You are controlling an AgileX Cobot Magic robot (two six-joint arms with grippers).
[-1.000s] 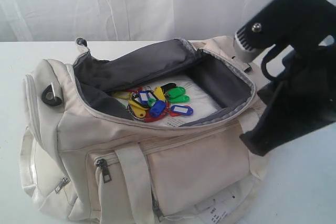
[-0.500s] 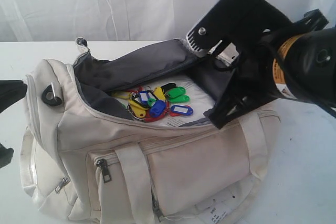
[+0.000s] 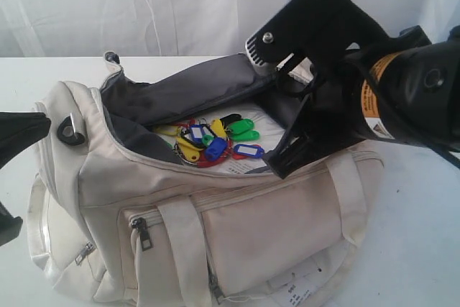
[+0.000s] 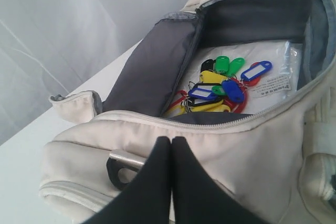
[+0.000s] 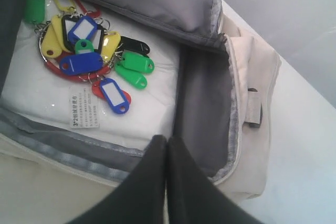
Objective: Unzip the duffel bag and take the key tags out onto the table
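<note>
The cream-white duffel bag (image 3: 273,228) lies on the white table (image 3: 417,249) with its top zipper open and dark grey lining showing. The key tags (image 3: 215,141), a bunch in red, blue, green, yellow and black, rest inside on a flat white packet. My right gripper (image 3: 277,170) is shut and empty, its tips at the bag's front-right rim, just right of the tags. From its wrist, the right gripper (image 5: 166,139) hovers over the rim with the key tags (image 5: 89,51) beyond. My left gripper (image 4: 171,140) is shut and empty outside the bag's left end, near the black ring (image 4: 116,169).
A white printed paper label (image 5: 84,111) lies on the white packet (image 5: 152,103) under the tags. Another label (image 3: 298,285) shows at the bag's front bottom. A white curtain (image 3: 144,5) hangs behind the table. The folded-back flap (image 3: 194,88) stands along the far rim.
My right arm has swung left from beside the bag to over its open mouth. My left gripper has come into view at the left edge, near the bag's end.
</note>
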